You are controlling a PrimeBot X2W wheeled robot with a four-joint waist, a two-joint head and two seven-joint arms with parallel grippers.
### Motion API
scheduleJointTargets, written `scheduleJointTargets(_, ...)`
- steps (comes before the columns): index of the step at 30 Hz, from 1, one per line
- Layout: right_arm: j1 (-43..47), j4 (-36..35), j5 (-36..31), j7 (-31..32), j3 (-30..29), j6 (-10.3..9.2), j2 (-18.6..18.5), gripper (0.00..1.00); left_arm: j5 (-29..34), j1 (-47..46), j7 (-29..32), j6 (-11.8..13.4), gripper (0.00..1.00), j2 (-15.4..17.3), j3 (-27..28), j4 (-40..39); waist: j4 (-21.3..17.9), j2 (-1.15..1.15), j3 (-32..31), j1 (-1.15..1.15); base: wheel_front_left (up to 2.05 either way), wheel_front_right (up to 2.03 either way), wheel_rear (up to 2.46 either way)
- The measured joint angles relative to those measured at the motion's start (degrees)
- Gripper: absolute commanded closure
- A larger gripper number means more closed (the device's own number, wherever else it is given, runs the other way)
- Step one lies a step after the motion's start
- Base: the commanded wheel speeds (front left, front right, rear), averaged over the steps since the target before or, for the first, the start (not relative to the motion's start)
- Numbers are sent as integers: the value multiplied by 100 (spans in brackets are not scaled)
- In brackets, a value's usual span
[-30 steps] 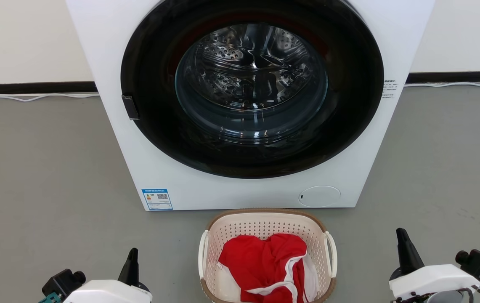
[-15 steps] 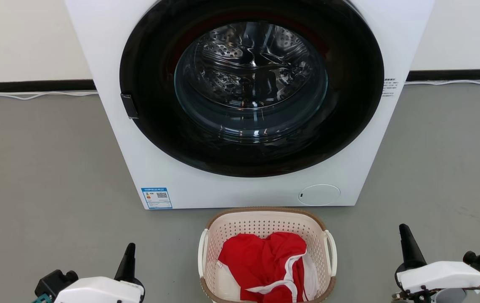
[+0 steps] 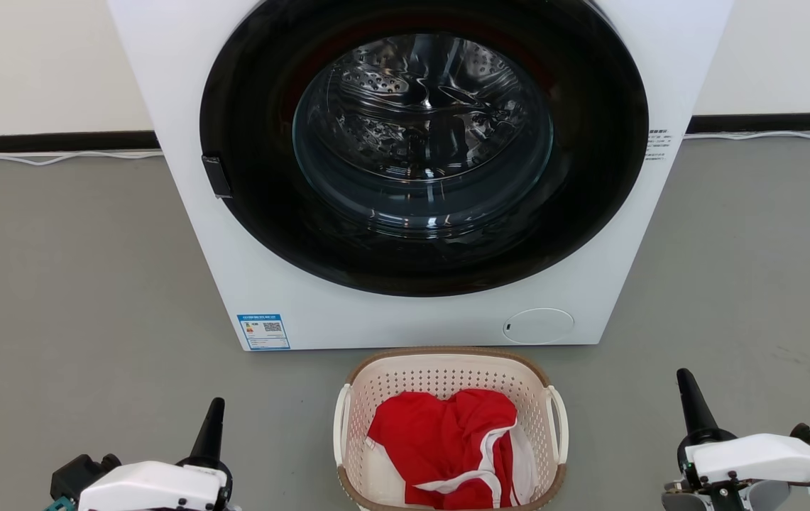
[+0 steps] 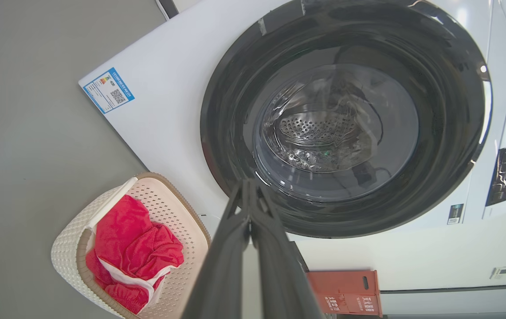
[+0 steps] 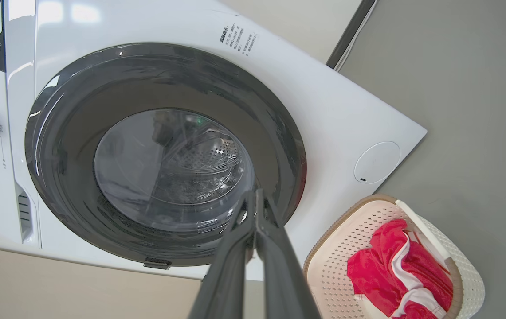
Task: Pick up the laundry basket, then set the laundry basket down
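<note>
I see the laundry basket point(image 3: 447, 375) standing on the grey floor point(image 3: 92, 284), just in front of the white washing machine point(image 3: 419, 323). The machine stands between the basket and the floor's back edge at the wall. A red cloth with white trim point(image 3: 440, 440) lies crumpled inside the basket. My left tool point(image 3: 214, 415) and right tool point(image 3: 687, 390) hang on either side of the basket, well apart from its handles. Both have their fingers pressed together and grip nothing.
</note>
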Motion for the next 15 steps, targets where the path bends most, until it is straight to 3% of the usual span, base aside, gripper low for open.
scheduleJointTargets(15, 1, -233, 1085, 240, -87, 0, -1, 100, -866, -7, 260, -159, 100, 4, 143, -186, -8, 0, 36, 0, 0, 0, 0)
